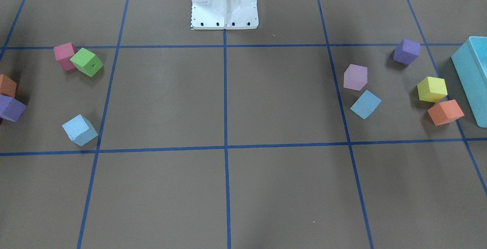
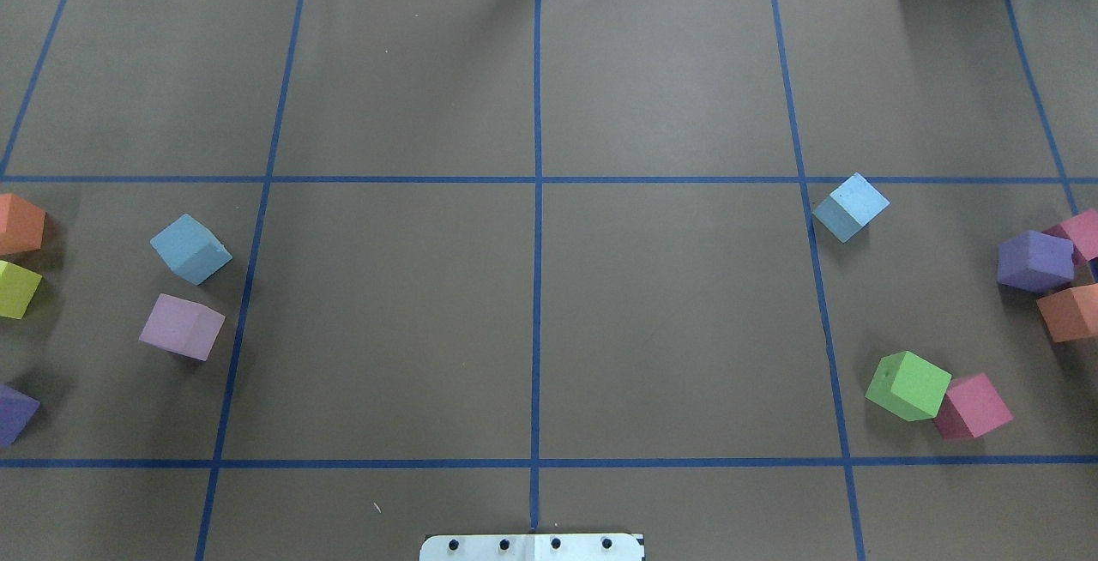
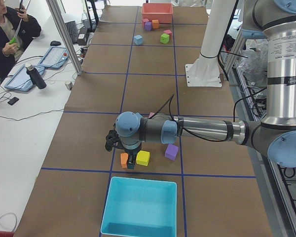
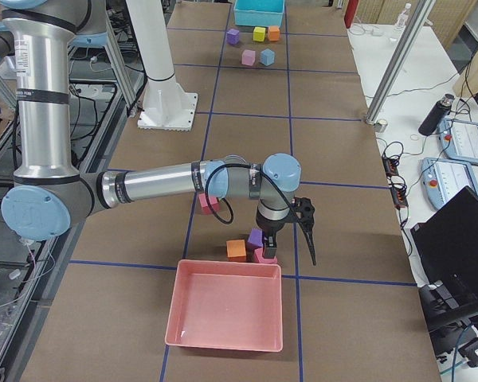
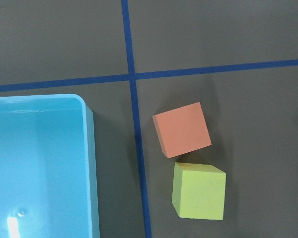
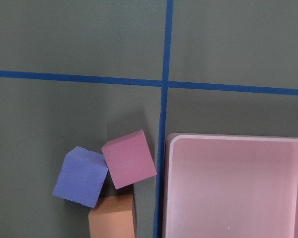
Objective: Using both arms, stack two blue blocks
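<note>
Overhead exterior: one blue block point(image 2: 190, 249) and the other blue block point(image 2: 850, 207) are laid on the counter point(image 2: 532, 329), apart from the fingers of the left gripper point(image 3: 130, 163) and right gripper point(image 4: 268, 245), whose opening cannot be told.

Left arm point(image 3: 202, 131) outstretched, left tool point(image 3: 130, 165) down; right arm point(image 4: 159, 185), right tool point(image 4: 267, 251) likewise.

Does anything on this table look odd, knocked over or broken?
Nothing looks broken or spilled. The cubes just lie scattered, askew to the tape grid: one blue block sits on the robot's left, the other blue block far off on its right.
</note>
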Motion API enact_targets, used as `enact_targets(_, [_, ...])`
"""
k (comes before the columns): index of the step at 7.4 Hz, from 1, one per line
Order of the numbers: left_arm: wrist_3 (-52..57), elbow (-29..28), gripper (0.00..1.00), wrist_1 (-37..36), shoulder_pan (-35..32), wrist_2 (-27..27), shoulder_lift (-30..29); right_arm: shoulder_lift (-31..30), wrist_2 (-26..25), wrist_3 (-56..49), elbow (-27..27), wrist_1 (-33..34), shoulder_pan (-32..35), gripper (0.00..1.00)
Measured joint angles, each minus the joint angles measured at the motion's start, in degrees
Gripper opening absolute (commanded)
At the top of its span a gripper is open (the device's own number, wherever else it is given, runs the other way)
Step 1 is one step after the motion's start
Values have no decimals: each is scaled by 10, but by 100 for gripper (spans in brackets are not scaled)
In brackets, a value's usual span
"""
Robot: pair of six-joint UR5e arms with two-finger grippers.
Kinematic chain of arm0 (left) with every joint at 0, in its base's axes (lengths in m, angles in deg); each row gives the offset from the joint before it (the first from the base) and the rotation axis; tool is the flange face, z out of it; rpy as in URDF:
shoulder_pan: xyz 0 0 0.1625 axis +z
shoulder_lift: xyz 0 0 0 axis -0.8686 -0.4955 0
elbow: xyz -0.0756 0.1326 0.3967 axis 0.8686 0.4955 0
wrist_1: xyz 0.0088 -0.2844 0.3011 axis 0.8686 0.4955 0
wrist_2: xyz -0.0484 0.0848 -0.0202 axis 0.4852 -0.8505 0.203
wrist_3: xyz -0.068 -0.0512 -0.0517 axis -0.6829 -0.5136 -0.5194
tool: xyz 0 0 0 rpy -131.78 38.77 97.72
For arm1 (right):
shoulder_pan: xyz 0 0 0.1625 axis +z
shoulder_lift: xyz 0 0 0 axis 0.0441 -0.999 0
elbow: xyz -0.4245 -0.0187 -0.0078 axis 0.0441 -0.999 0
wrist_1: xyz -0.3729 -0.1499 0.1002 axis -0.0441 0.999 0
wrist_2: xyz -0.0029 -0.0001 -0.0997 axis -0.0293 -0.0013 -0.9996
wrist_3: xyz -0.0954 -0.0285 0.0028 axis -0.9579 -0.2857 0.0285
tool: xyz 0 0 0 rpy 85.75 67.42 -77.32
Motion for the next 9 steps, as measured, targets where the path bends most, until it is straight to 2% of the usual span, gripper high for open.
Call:
enact_targets(4, [-1, 17, 98, 12, 1, 1, -4, 12, 5, -4, 12, 0, -9, 100])
enact_targets(6, [-4, 17, 98, 69, 0, 3, -9, 43, 4, -1, 18, -4, -30, 100])
enact_targets(7, [-5, 13, 98, 101, 0, 3, -15, 62, 2, 0, 15, -27, -37, 100])
enact_targets(9, [-6, -3, 98, 128, 0, 6, -20, 78, 2, 1, -12, -126, -43, 100])
